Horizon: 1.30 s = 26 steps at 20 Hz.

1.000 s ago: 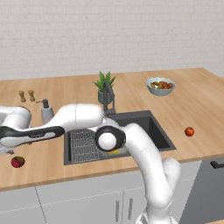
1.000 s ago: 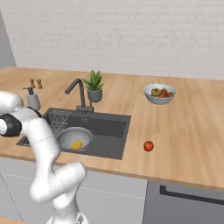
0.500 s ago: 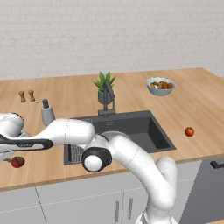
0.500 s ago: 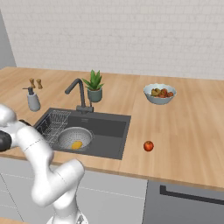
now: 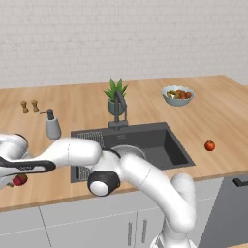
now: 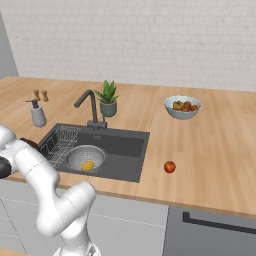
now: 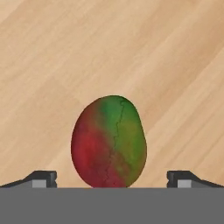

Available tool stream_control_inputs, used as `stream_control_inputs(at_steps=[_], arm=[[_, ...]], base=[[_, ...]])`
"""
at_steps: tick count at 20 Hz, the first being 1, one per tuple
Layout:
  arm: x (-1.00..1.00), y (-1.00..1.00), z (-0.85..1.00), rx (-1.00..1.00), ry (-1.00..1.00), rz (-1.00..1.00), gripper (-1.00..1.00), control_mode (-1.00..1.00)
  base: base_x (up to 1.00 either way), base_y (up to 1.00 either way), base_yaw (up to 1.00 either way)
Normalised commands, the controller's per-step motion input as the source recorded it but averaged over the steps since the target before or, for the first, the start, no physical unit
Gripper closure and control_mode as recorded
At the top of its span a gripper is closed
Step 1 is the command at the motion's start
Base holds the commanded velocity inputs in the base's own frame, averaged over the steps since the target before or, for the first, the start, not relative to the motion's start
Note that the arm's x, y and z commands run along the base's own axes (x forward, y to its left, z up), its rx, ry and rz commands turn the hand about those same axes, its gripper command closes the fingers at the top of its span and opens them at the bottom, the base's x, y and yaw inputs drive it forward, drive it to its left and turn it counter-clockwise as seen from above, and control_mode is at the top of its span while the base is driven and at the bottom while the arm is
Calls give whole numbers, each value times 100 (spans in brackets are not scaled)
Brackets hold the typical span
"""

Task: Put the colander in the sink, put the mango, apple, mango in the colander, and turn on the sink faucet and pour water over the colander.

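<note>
A red-and-green mango (image 7: 109, 142) lies on the wooden counter left of the sink (image 5: 160, 140). My gripper (image 7: 111, 178) is open, and its fingertips (image 7: 43, 178) stand wide on either side of the fruit without touching it. In the left base view the same mango (image 5: 19, 180) peeks out beside my hand at the far left edge. The grey perforated colander (image 6: 86, 156) sits in the sink (image 6: 125, 142) with a yellow mango (image 6: 88, 165) inside. A red apple (image 6: 170, 166) rests on the counter right of the sink. The dark faucet (image 6: 89, 102) stands behind the basin.
A wire rack (image 6: 60, 140) lines the sink's left side. A soap pump (image 5: 52, 126) and two small shakers (image 5: 29, 105) stand back left, a potted plant (image 5: 116, 94) is behind the faucet, and a bowl of fruit (image 5: 178, 94) is back right.
My arm has swung lower and further left, its elbow dropping in front of the sink and the hand settling over the mango. The jaws stayed open.
</note>
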Motion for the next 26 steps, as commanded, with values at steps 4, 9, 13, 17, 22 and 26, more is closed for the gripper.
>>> stream_control_inputs(at_steps=[4,9,13,17,22,26], arm=[[19,0,-36,12,1,24,-100,-100],[2,0,-39,8,0,21,-100,-100],[-6,-17,-37,0,4,10,-100,-100],[0,-19,-32,2,9,5,-100,-100],[0,-6,-28,7,15,3,100,-100],[0,-11,-15,9,10,3,100,-100]], base=[[0,0,0],[0,0,0],[0,0,0],[0,0,0],[0,0,0],[0,0,0]])
